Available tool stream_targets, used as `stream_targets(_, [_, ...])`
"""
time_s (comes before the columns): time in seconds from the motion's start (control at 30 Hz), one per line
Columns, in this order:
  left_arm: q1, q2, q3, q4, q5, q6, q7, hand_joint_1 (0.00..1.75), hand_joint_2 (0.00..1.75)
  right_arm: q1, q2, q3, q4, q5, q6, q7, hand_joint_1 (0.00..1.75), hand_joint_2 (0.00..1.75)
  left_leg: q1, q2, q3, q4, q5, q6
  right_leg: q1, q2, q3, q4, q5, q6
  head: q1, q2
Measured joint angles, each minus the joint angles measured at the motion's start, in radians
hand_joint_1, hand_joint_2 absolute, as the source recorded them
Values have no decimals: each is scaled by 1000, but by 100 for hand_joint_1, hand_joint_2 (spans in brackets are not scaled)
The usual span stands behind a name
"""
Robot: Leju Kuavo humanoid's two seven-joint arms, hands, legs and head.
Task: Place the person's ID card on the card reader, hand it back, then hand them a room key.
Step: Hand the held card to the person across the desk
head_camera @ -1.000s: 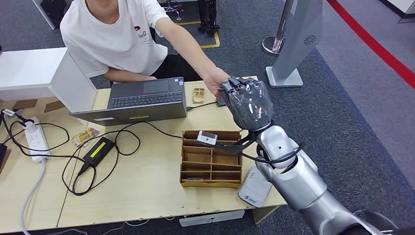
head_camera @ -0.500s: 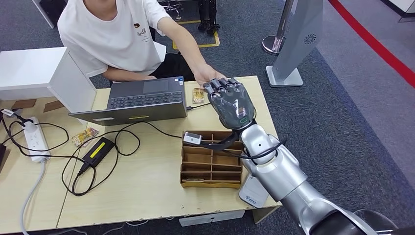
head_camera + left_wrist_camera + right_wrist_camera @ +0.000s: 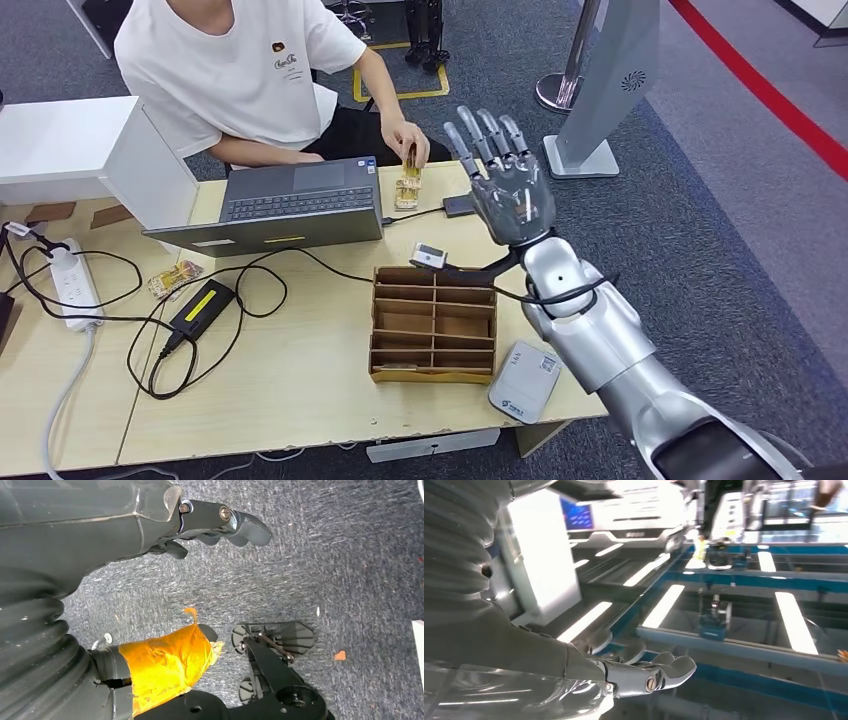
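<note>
My right robot hand (image 3: 508,180) is raised above the tabletop's (image 3: 300,380) far right corner, fingers spread, holding nothing. The person's hand (image 3: 408,138) pinches a card (image 3: 410,155) at the far edge, just above another card (image 3: 405,190) beside the laptop (image 3: 290,205). The reader (image 3: 523,380) lies at the near right corner. My left robot hand (image 3: 125,525) hangs over the floor, fingers extended, empty.

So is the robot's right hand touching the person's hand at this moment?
Apart. In the head view the right hand is raised with fingers spread, and bare table and floor show between it and the person's hand, which holds a card near the laptop.
</note>
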Motion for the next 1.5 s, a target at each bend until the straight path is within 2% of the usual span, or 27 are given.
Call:
stream_targets(0.27, [21,11,1,0,36,22,10,0,175,-23,-228,-140,73,52,16,30,0,175,0,-5,-1,2,-1,2,0,-4,1,-2,0,1,0,0])
stream_targets(0.47, [28,13,3,0,66,35,25,0,175,16,-385,-267,170,51,-10,74,0,175,0,-9,-2,2,-2,3,0,-9,2,-2,-1,2,0,0])
stream_targets(0.67, [29,12,15,0,72,46,38,0,175,131,-498,-417,238,49,-32,100,0,175,0,-10,-3,2,-3,4,0,-9,1,-3,-2,3,0,0])
stream_targets(0.83, [29,12,27,0,72,54,55,0,175,258,-553,-562,282,32,-55,115,0,175,0,-9,-2,2,-4,6,0,-9,1,-3,-2,3,0,0])
stream_targets(0.93, [31,11,31,0,72,60,64,0,175,357,-563,-661,307,-8,-77,114,0,175,0,-11,-3,2,-4,6,0,-10,2,-3,-3,5,0,0])
stream_targets(1.07, [31,6,44,0,72,75,78,0,175,479,-547,-816,365,-86,-129,74,0,175,0,-11,-3,1,-5,7,0,-11,2,-3,-4,5,0,0])
stream_targets(1.23, [30,2,64,0,72,84,93,0,175,552,-511,-965,460,-80,-149,33,0,175,-1,-9,-3,1,-6,6,-1,-8,2,-3,-4,5,0,0])
stream_targets(1.33, [29,-1,89,0,72,73,153,0,175,572,-473,-1036,506,-103,-148,-7,0,175,0,-8,-1,1,-6,6,0,-7,2,-3,-4,5,0,0])
stream_targets(1.43, [32,-8,136,0,72,57,260,0,175,592,-407,-1111,561,-137,-147,-45,0,175,0,-8,-1,1,-5,6,0,-7,2,-3,-4,5,0,0])
stream_targets(1.5, [35,-15,163,0,73,50,294,0,175,605,-364,-1146,601,-138,-146,-59,0,175,0,-8,-1,0,-5,6,0,-7,2,-3,-4,4,0,0])
